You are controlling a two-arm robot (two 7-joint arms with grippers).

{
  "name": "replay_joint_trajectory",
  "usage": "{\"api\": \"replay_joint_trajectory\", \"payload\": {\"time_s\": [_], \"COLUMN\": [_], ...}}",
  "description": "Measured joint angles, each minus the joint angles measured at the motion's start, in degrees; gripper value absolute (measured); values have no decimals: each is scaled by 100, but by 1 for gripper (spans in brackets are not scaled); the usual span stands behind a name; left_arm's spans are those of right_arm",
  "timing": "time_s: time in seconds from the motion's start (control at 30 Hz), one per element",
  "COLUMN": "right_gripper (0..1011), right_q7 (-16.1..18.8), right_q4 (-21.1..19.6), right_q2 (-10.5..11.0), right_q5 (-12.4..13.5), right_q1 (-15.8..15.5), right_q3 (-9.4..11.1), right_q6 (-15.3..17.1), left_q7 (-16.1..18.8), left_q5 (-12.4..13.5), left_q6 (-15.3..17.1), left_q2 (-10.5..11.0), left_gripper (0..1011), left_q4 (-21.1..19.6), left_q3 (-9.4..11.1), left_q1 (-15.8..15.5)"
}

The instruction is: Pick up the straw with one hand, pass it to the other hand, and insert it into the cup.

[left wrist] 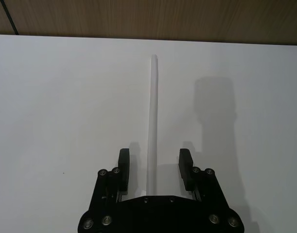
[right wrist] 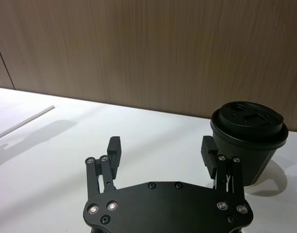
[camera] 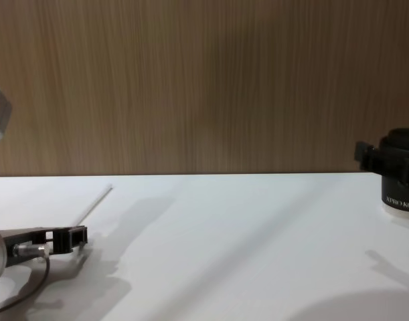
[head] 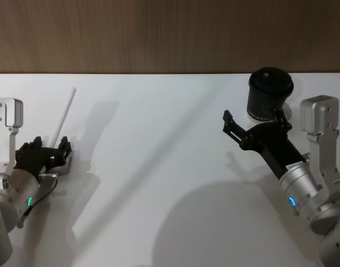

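Observation:
The white straw lies flat on the white table at the left, pointing away from me. My left gripper is low over its near end and open; in the left wrist view the straw runs between the two fingers without touching either. The black cup stands upright at the far right, with a black lid with openings. My right gripper hovers open just in front of the cup, holding nothing, one finger beside the cup's wall.
The white table stretches bare between the two arms. A wood-panelled wall rises right behind the table's far edge, close behind the cup and the straw's far tip.

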Motion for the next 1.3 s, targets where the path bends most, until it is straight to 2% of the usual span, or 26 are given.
{"api": "replay_joint_trajectory", "payload": {"time_s": [1.3], "right_gripper": [1001], "right_q7": [0], "right_q4": [0], "right_q2": [0], "right_q5": [0], "right_q1": [0], "right_q3": [0], "right_q6": [0], "left_q7": [-1], "left_q5": [-2], "left_q6": [4], "left_q2": [0], "left_gripper": [380], "left_q4": [0], "left_q3": [1], "left_q1": [1]}}
